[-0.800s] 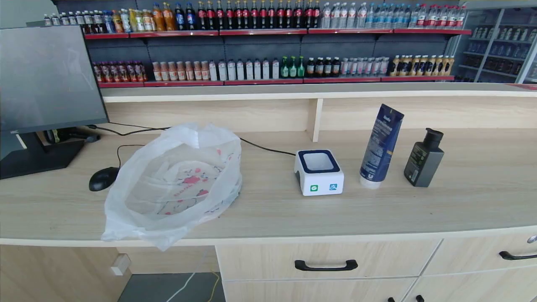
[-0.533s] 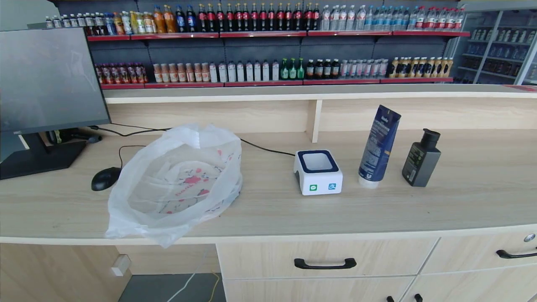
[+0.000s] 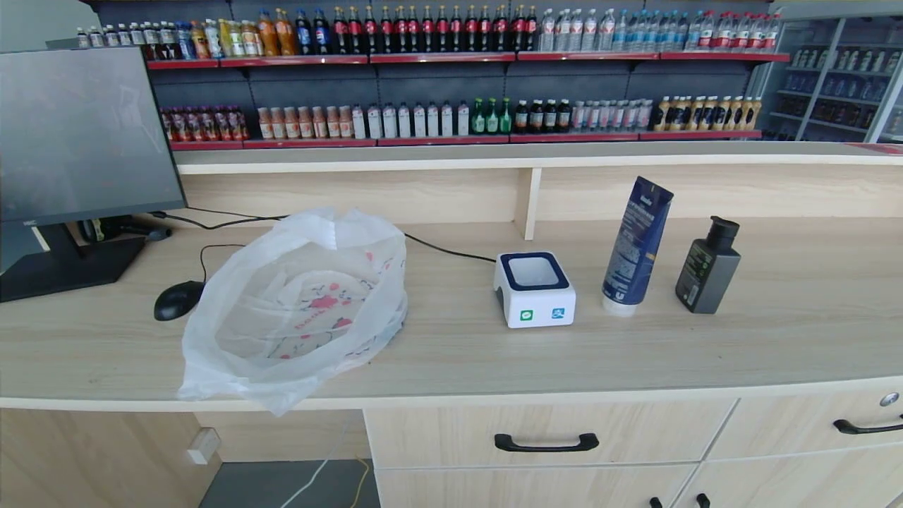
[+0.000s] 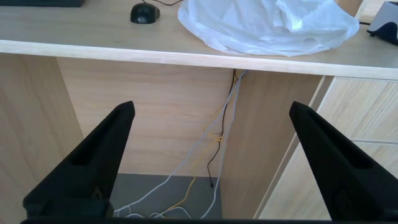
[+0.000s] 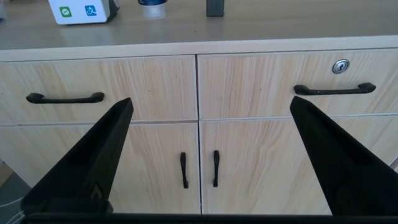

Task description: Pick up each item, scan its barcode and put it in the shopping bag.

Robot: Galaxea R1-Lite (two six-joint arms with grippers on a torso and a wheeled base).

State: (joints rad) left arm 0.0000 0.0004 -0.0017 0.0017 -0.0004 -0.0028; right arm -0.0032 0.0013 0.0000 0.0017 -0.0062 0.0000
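Note:
A dark blue tube (image 3: 637,245) stands cap-down on the wooden counter, right of the white barcode scanner (image 3: 534,289). A dark grey pump bottle (image 3: 707,266) stands to the tube's right. The translucent shopping bag (image 3: 300,303) lies open on the counter's left part. My left gripper (image 4: 211,155) hangs open below the counter edge, facing the gap under the bag (image 4: 267,25). My right gripper (image 5: 208,155) is open, low in front of the drawers, with the scanner (image 5: 84,10), tube cap (image 5: 152,7) and bottle base (image 5: 215,7) above it.
A monitor (image 3: 77,141) on a black stand and a black mouse (image 3: 178,299) sit at the counter's left. A cable (image 3: 444,248) runs to the scanner. A raised ledge (image 3: 536,152) backs the counter. Drawers with black handles (image 3: 547,443) lie below. Loose cables (image 4: 217,137) hang under the counter.
The whole head view has shifted slightly, so the camera moved. The objects on the counter stay where they were.

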